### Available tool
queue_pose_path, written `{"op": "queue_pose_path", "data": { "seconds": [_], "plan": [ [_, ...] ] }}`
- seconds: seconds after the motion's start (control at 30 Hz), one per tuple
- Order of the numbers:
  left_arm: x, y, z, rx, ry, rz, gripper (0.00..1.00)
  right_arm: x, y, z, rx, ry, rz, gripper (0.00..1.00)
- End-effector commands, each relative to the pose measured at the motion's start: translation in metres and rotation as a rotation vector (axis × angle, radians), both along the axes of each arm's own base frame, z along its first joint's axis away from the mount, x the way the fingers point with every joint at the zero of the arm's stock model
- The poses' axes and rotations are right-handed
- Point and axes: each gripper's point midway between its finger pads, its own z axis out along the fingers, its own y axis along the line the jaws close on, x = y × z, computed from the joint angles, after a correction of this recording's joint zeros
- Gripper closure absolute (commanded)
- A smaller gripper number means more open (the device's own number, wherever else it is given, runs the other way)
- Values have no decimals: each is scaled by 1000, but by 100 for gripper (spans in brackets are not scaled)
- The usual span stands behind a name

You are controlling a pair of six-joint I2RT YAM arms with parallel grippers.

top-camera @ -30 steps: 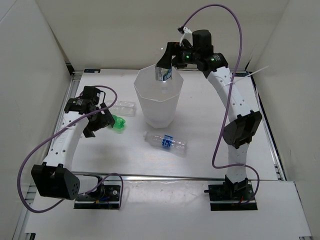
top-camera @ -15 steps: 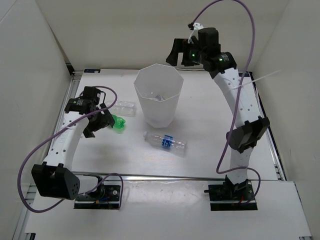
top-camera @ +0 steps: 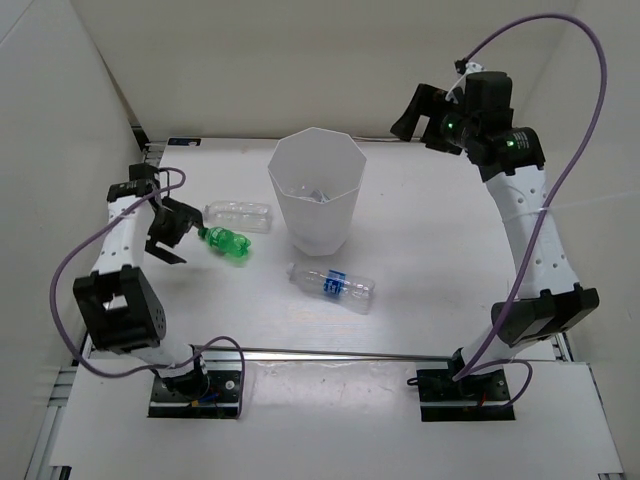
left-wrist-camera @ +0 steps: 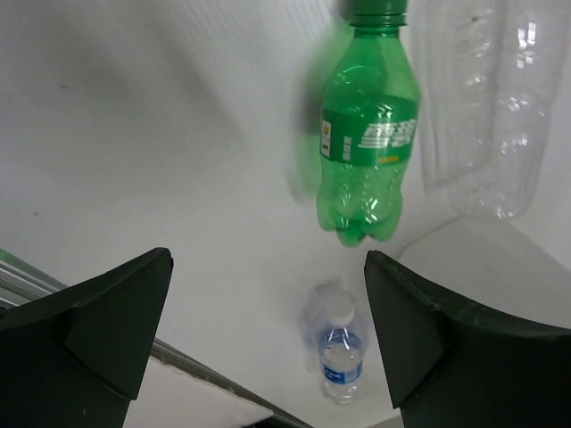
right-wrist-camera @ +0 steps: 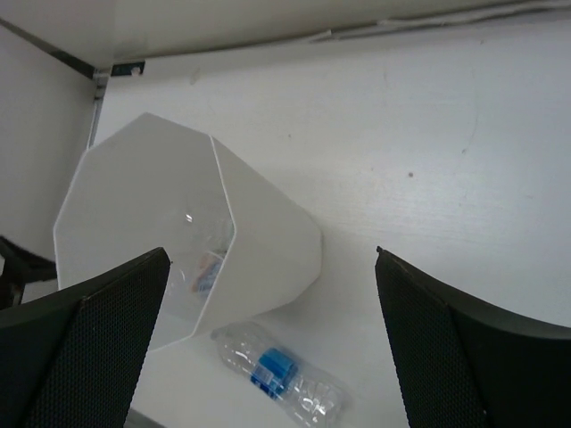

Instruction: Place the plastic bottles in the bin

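White walls enclose a white table (top-camera: pixel 420 260) where the faceted white bin (top-camera: pixel 340 215) stands upright near the centre back. The left gripper (top-camera: pixel 183 236) sits low at the table's left side, jaws spread wide and holding nothing, with the green bottle (left-wrist-camera: pixel 367 134) lying just ahead of them, cap end towards the gripper, apart from both fingers. The clear unlabelled bottle (top-camera: pixel 238 213) lies beside the green one, on its far side. A blue-labelled bottle (top-camera: pixel 332 285) lies on its side in front of the bin. The right gripper (top-camera: pixel 413 125) hangs high to the right of the bin, jaws wide apart and empty; its wrist view shows a labelled bottle (right-wrist-camera: pixel 207 267) at the bin's bottom, though how many lie inside cannot be told
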Motion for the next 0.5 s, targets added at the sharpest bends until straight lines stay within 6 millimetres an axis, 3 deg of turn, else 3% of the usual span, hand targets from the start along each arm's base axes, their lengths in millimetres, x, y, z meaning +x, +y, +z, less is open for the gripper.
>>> {"op": "queue_pose_path", "data": {
  "seconds": [0.0, 0.33, 0.47],
  "plan": [
    [20, -13, -6, -119, -19, 28, 0, -13, 6, -11, 15, 53, 29, 0],
    [52, -40, -20, -208, -28, -9, 0, -20, 2, -25, -4, 79, 24, 0],
    [52, -47, -33, -195, 11, -17, 0, -24, 3, -24, 1, 80, 33, 0]
  ]
}}
